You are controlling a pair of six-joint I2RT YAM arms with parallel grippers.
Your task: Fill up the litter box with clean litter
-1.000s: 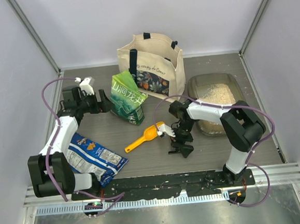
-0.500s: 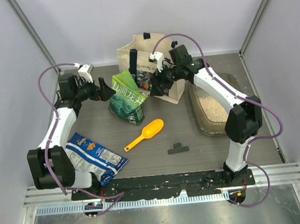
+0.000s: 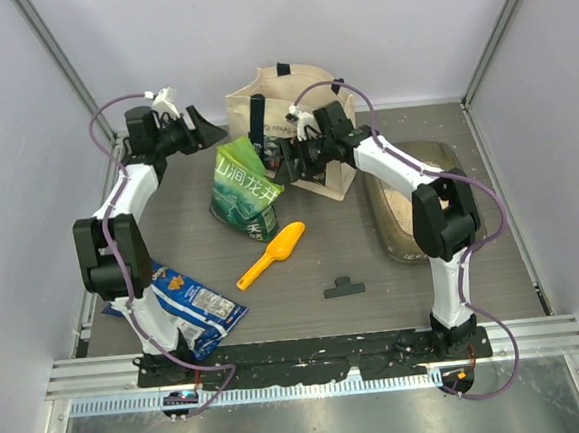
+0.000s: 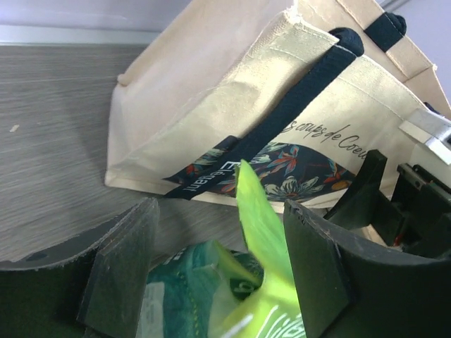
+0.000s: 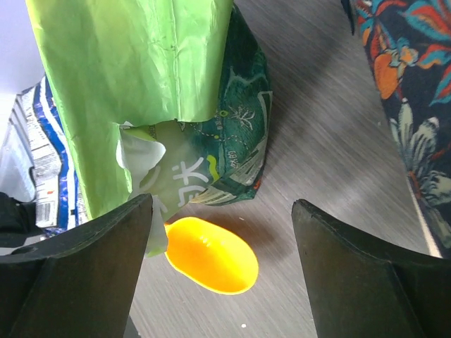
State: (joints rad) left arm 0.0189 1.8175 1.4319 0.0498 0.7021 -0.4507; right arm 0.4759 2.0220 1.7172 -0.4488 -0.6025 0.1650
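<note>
The litter box [image 3: 452, 156] lies at the right of the table, partly under my right arm. Pale clean litter [image 3: 394, 211] covers its floor. A green-and-white pouch [image 3: 245, 192] stands in front of the cream tote bag [image 3: 290, 101]. My left gripper [image 3: 206, 133] hovers open at the back left; in its wrist view the jaws [image 4: 218, 271] straddle the pouch's bright green top flap [image 4: 259, 225] without pinching it. My right gripper [image 3: 285, 162] is open beside the pouch, and its wrist view [image 5: 225, 260] looks down on the pouch [image 5: 162, 98] and the yellow scoop [image 5: 211, 257].
The yellow scoop [image 3: 273, 255] lies mid-table, and a black clip [image 3: 343, 288] sits nearer the front. A blue snack bag [image 3: 191, 306] lies front left. The tote bag [image 4: 211, 105] stands close behind both grippers. Enclosure walls ring the table.
My right arm left the scoop and clip near the front and swung up to the pouch by the tote bag. My left gripper rose and moved back from the pouch's left side.
</note>
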